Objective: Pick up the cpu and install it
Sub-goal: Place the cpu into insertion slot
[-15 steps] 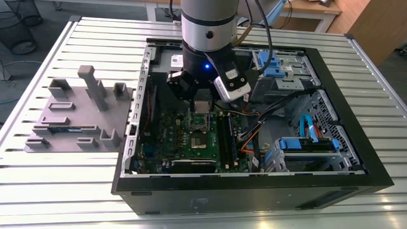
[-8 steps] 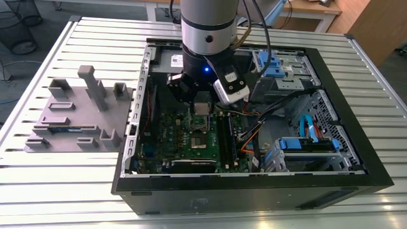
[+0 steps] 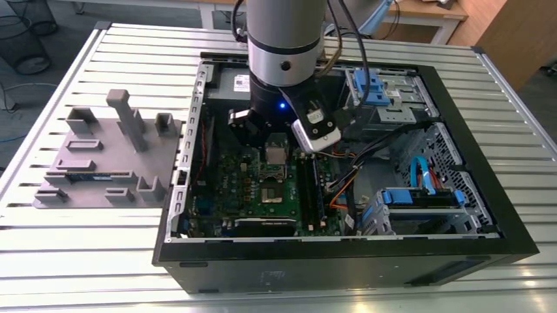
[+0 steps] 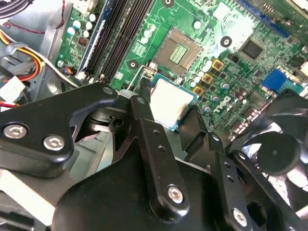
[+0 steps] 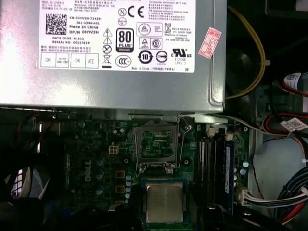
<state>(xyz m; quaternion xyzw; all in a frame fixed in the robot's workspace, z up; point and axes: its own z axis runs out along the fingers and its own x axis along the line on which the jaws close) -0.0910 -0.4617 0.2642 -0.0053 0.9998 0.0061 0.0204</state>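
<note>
1. The grey moulded tray sits on the slatted metal table.
2. Your hand is closed on the small silver-topped square cpu, gripping its edges, probably to keep it level, near the open metal socket frame.

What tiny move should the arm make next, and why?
Probably slide the tool sideways until the cpu it grips hangs squarely over the open socket. In both wrist views the cpu sits beside the empty socket, not above it, so lowering now would likely miss.
</note>
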